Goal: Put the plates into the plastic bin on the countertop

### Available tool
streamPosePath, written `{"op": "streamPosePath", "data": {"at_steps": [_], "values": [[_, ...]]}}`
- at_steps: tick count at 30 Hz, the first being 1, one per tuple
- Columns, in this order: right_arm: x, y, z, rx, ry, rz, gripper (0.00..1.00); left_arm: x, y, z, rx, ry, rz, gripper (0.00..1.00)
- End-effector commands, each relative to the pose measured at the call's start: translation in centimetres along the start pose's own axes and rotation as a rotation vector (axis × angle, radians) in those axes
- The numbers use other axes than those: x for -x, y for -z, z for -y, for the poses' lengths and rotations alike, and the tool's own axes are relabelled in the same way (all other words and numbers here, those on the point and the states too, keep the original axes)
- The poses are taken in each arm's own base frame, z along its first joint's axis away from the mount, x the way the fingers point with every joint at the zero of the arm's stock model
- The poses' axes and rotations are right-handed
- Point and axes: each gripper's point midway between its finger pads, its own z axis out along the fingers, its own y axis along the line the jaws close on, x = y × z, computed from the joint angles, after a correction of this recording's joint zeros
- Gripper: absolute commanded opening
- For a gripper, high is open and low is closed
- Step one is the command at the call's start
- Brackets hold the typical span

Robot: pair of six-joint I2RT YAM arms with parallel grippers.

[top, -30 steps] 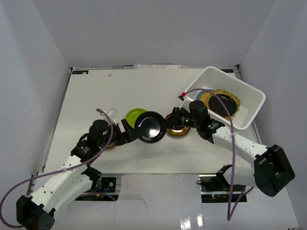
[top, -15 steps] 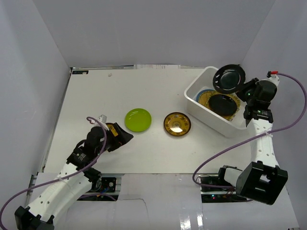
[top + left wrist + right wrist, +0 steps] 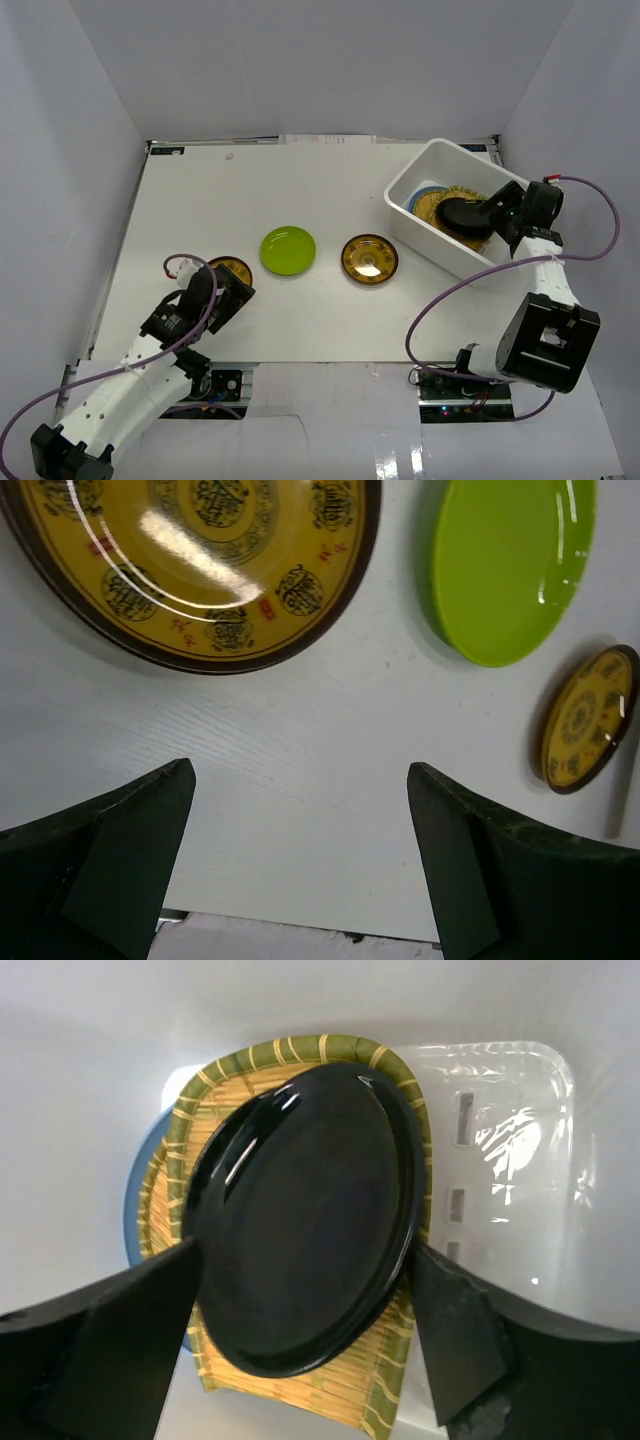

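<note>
Starting at the left: the left gripper has its jaws spread wide and holds nothing. It hovers low at the near edge of a round gold-amber patterned plate on the flat white countertop. Next come a round lime-green glossy plate, then a second gold-amber patterned plate. All three lie flat and face up outside the bin, so three are left to move.

The white rectangular plastic bin sits at the far right, mouth up, long axis running far-left to near-right. Inside are a light blue plate, a woven straw-coloured plate and a glossy black plate on top, face up. The right gripper is over it, jaws apart, apparently not pinching. Roughly half done by my estimate; I can't tell if more plates are hidden in the stack.
</note>
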Motion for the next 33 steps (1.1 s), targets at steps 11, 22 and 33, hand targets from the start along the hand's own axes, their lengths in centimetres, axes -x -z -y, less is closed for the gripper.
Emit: {"op": "streamPosePath", "data": {"at_steps": [11, 22, 33], "values": [[-6.9, 9.9, -21.8, 0.669, 0.315, -0.003, 0.96, 2.1, 1.4, -4.4, 0.247, 0.216, 0.137, 0.98], [-27.6, 13.5, -31.5, 0.967, 0.674, -0.417, 0.86, 5.7, 0.9, -5.2, 0.299, 0.286, 0.356, 0.98], [-33.8, 5.5, -27.5, 0.748, 0.763, -0.52, 0.85, 4.8, -2.8, -5.2, 0.357, 0.214, 0.31, 0.98]]}}
